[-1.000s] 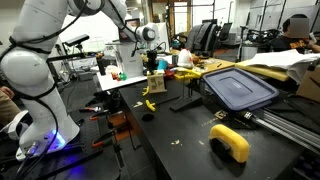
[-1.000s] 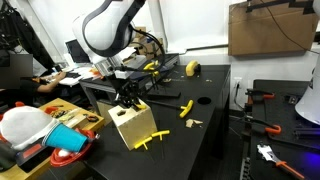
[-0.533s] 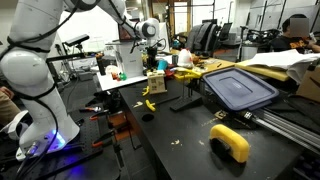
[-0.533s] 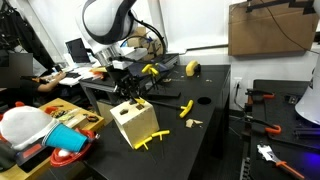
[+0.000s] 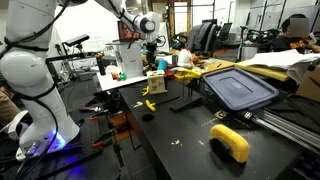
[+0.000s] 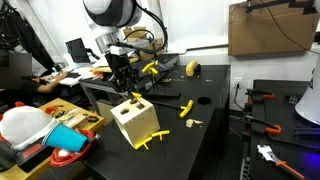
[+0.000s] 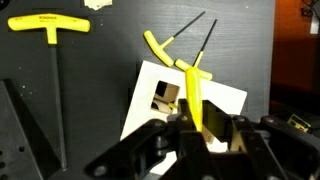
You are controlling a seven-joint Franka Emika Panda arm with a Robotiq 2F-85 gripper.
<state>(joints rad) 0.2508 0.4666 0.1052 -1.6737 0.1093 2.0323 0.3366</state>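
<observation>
hand (image 6: 126, 84) clamped on yellow T-handle key (image 7: 192, 90), above wooden block (image 7: 226, 100)

Surface (image 7: 100, 100): matt black, faintly textured. Block (image 7: 225, 100): pale, smooth, matt, seemingly wood. Hex key (image 7: 196, 100): glossy yellow plastic handle, thin dark metal shaft with a dull sheen.

The room is bright, with soft light from lamps up high. In both exterior views the flat black tabletop (image 5: 180, 125) (image 6: 205, 135) shines a little in grey patches, and the shadows under things are faint. The big white robot arm (image 5: 30, 70) looks very bright, and a blue-purple glow (image 5: 55, 142) sits at its foot. All the pictures are small and grainy. In the wrist view the jaws at the bottom are dark and blurry. The yellow plastic tool handle (image 7: 196, 100) between them looks bright and smeared. The pale wooden block (image 7: 165, 90) glares almost white.
</observation>
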